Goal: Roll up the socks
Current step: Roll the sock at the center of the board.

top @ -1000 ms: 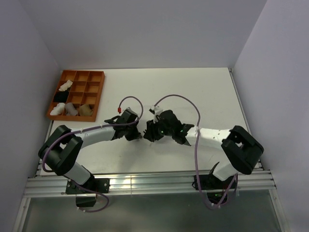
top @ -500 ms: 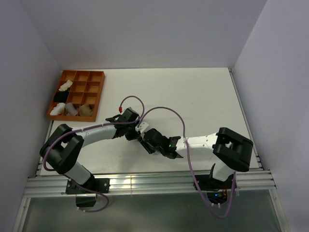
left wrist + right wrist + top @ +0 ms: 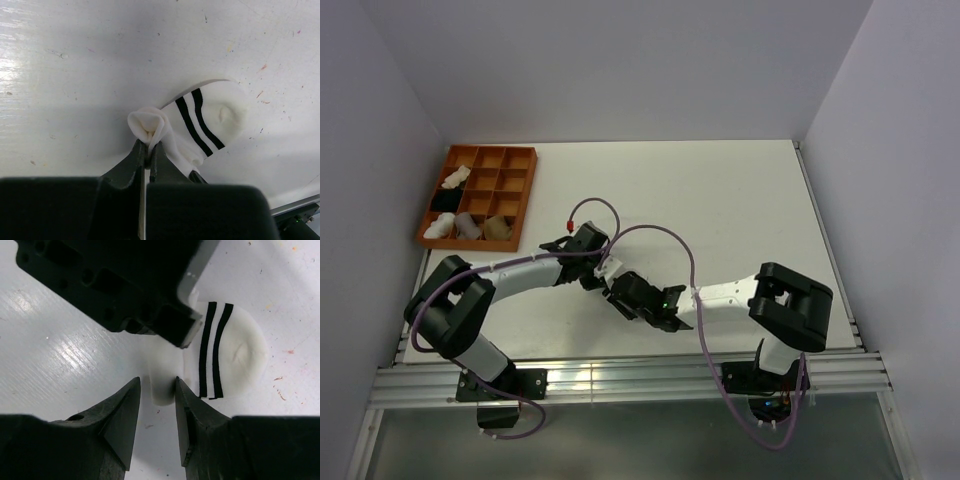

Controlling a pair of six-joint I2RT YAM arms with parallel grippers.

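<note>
White striped sock (image 3: 210, 117) is lying just ahead of right gripper (image 3: 157, 387) (fingers apart), left gripper (image 3: 148, 150) clamping its rolled end.

Lab enclosure: bare walls (image 3: 620, 70), aluminium rail (image 3: 620, 381)

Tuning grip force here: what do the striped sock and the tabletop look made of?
The striped sock: soft knit fabric, matte; it bunches into folds where the left tool pinches it. The tabletop: hard, white-painted, probably wood or laminate; faint sheen, scuffs.
</note>
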